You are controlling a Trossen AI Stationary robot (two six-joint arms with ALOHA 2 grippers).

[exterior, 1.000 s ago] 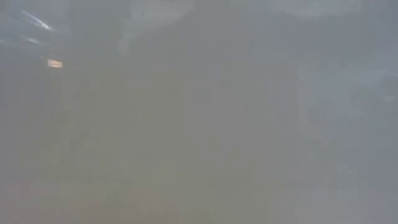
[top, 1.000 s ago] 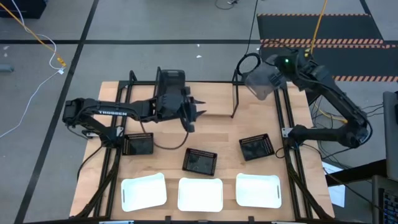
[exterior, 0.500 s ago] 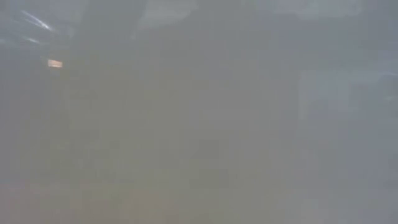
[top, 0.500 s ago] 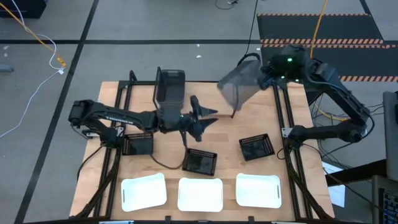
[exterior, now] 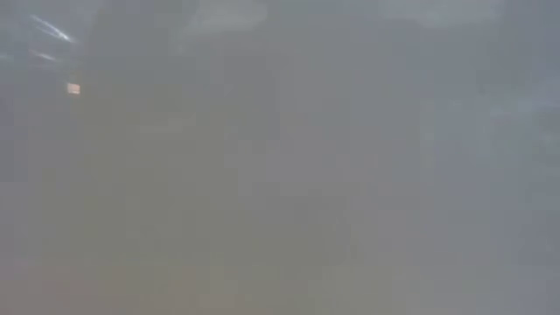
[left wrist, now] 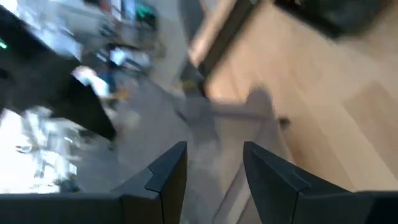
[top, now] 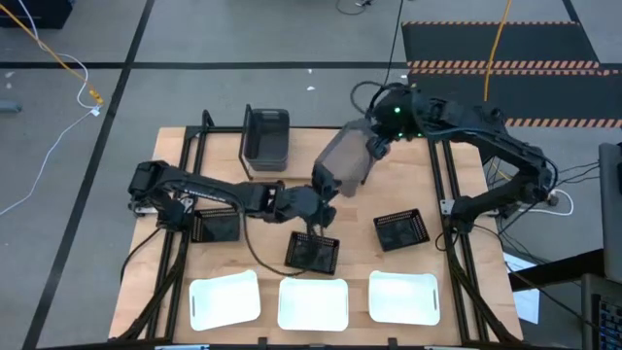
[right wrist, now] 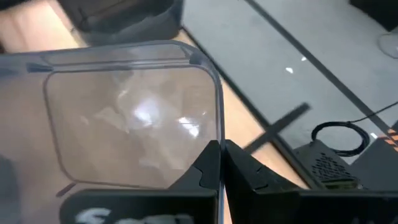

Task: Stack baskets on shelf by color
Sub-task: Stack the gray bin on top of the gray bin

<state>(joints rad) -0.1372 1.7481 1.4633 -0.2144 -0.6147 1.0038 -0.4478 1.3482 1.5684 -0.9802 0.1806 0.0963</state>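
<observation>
Gripping a grey translucent basket (top: 342, 163) by its rim with the right gripper (top: 374, 146), jaws pinching the thin wall, seen closed on it in the right wrist view (right wrist: 219, 163). Hanging tilted in the air over the far middle of the bench (top: 457, 224), just right of the dark grey basket (top: 265, 138), which is sitting upright at the bench's far edge. Showing in the right wrist view as a clear-walled bin (right wrist: 134, 118) with the wood visible through its bottom.

Reaching toward the bench centre with the left gripper (top: 319, 202), just near-right of the dark grey basket and directly above the middle black mesh basket (top: 313, 253). Jaws spread and holding nothing, the two dark fingers (left wrist: 163, 171) standing apart in the left wrist view.

Lying nearer than the dark grey basket: three black mesh baskets in a loose row, the left one (top: 216, 226) partly under the left arm, the right one (top: 400, 230) below the held basket. Sitting along the near edge, well apart from the dark grey basket: three white baskets, left (top: 224, 299), middle (top: 313, 303), right (top: 402, 297).

Showing only grey haze in the low view.
</observation>
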